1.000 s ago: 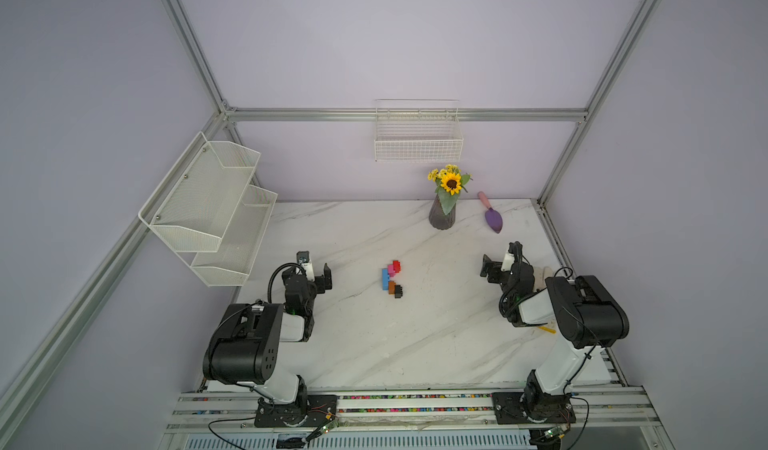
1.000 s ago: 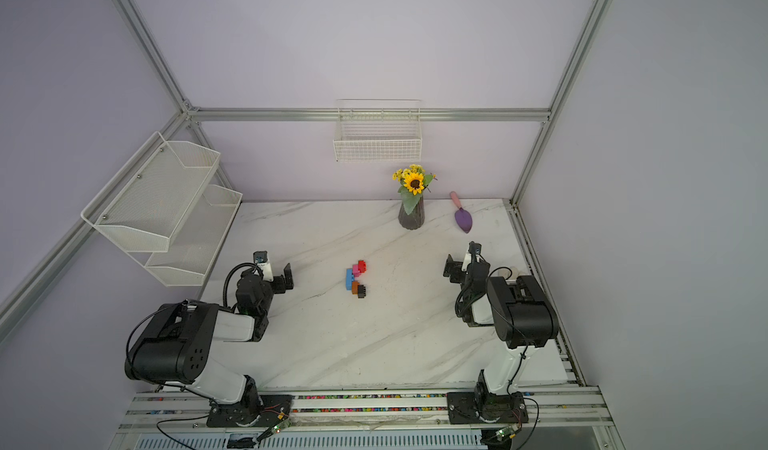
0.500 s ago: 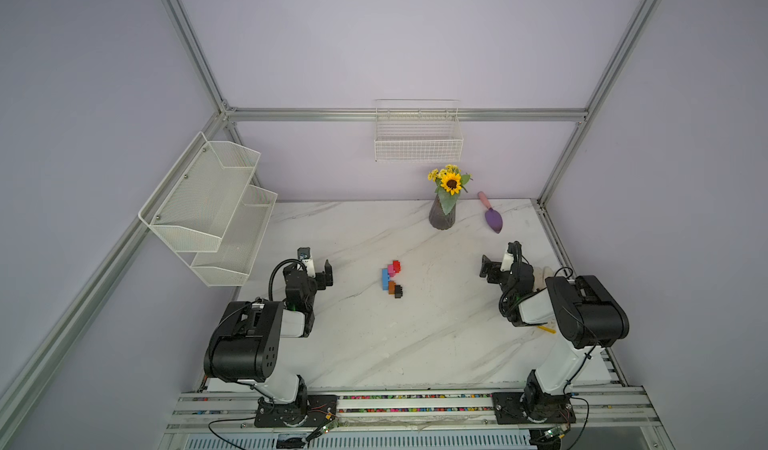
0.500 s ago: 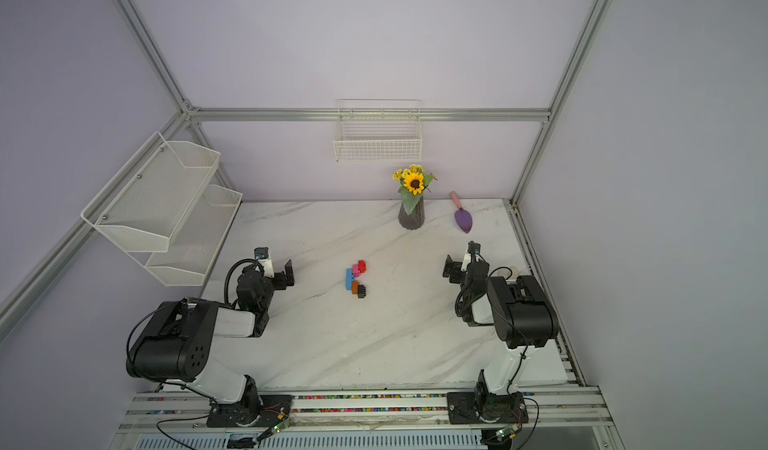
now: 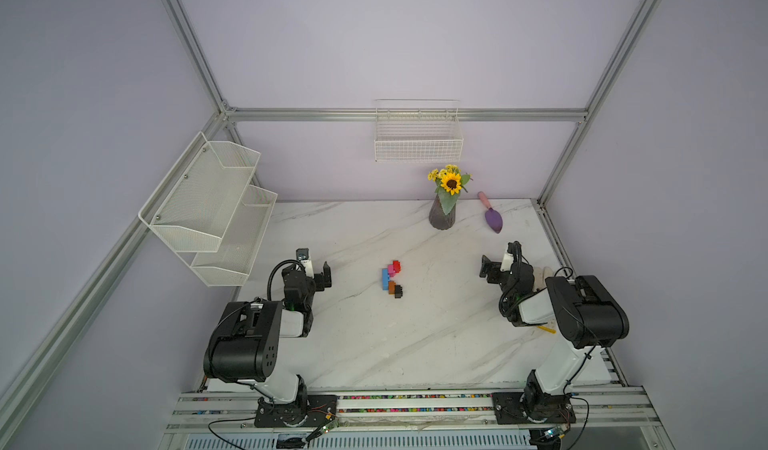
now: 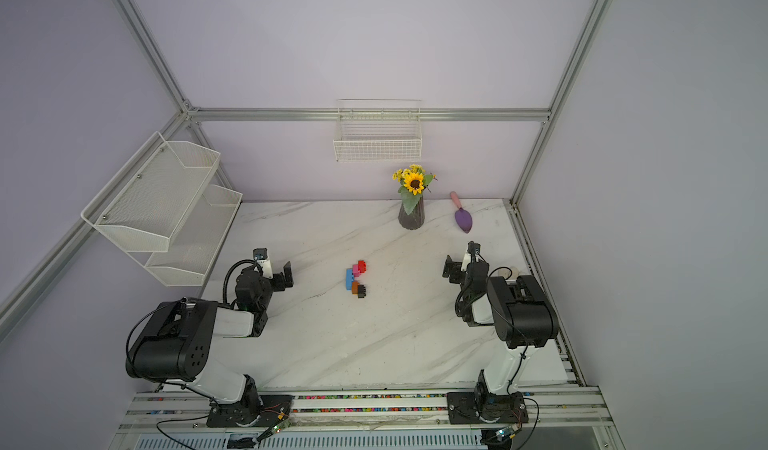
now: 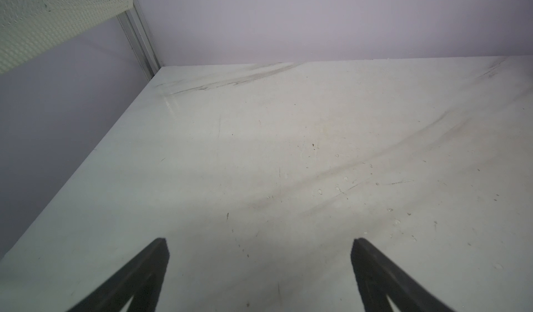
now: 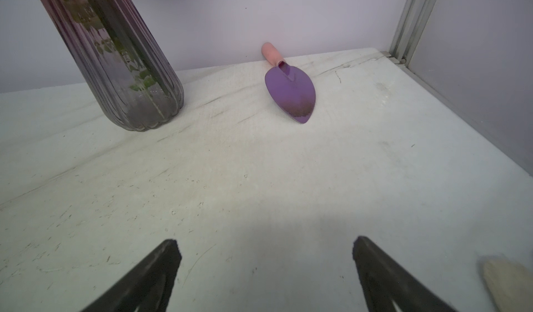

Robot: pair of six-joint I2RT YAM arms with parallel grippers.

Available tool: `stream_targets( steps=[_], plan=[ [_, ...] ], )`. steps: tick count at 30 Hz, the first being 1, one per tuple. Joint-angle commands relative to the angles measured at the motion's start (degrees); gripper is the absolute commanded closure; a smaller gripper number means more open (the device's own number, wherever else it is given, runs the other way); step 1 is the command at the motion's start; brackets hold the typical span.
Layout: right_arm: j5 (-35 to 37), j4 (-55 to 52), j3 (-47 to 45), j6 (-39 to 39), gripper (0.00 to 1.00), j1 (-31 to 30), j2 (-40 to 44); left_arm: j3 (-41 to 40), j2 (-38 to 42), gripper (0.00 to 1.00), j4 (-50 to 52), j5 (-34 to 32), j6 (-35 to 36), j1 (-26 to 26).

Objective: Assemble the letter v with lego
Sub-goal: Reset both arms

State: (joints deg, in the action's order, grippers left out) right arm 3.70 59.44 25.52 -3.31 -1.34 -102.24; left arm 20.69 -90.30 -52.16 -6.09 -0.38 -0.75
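Judging against a second ago, nothing is changed: the letter v (image 5: pixel 385 279) is left joined at mid-frame in both top views, well apart from both arms, so the task is judged done. Wide, empty jaws of the left gripper (image 7: pixel 258 240) and right gripper (image 8: pixel 265 240) are shown plainly by the wrist views, where the letter is missed.

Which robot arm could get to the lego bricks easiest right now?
Probably left. The left gripper sits nearer the bricks than the right gripper in both top views. Both are open and empty, and neither wrist view shows the bricks.
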Motion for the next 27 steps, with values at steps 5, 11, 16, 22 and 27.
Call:
stream_targets(
  steps=[5, 11, 16, 22, 27],
  plan=[
    [-1.27, 3.26, -0.88, 1.26, 0.03, -0.24, 0.20, -3.55, 0.81, 0.00, -10.05, 1.28, 0.38, -0.39],
    [-1.45, 1.01, 0.37, 1.20, 0.03, -0.23, 0.11, 1.63, 1.82, 0.00, 1.75, -0.22, -0.58, -0.39],
    [-1.31, 0.81, 0.49, 0.96, 0.03, -0.26, 0.02, 1.05, 0.80, 0.00, -1.02, -0.07, -0.04, -0.39],
    [-0.91, 0.48, 0.67, 0.94, 0.03, -0.24, 0.02, 1.18, 0.74, 0.00, -1.02, -0.02, -0.06, -0.39],
    [-1.01, -0.16, 1.13, 0.84, 0.03, -0.24, -0.22, 1.17, 0.74, 0.00, -1.10, 0.02, -0.06, -0.40]
  ],
)
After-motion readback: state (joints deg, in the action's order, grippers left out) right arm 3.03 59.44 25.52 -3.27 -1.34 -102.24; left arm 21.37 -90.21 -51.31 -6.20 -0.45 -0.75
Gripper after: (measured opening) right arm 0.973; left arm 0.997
